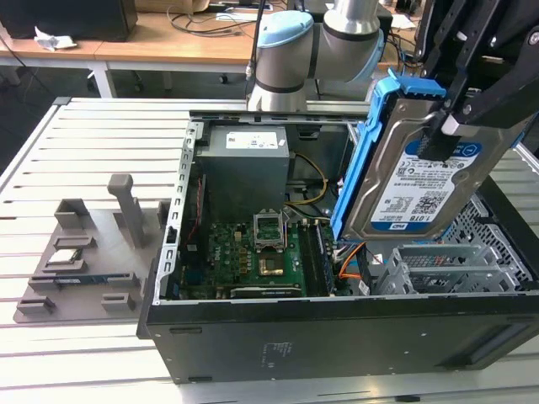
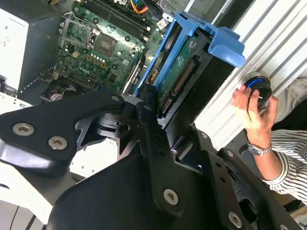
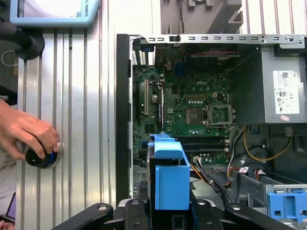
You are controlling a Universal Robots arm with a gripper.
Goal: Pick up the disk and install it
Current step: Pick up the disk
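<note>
The disk point(image 1: 421, 181), a silver drive with a white-and-blue label and blue side rails, hangs tilted above the right side of the open computer case point(image 1: 337, 328). My gripper point(image 1: 445, 135) reaches in from the exterior view's upper right and is shut on the disk, a black finger crossing its label. In the second wrist view the disk point(image 2: 184, 72) shows edge-on, connector side visible, clamped in the gripper point(image 2: 152, 109). In the first wrist view the disk's blue rail point(image 3: 168, 177) sticks up from the gripper point(image 3: 169, 218), over the motherboard point(image 3: 192, 110).
Inside the case are a grey power supply box point(image 1: 244, 168) and a perforated drive cage point(image 1: 446, 265). A grey fixture with small parts point(image 1: 84, 252) lies at the exterior view's left. A person's hand point(image 3: 26, 132) rests on a round black knob point(image 3: 43, 155) on the slatted table.
</note>
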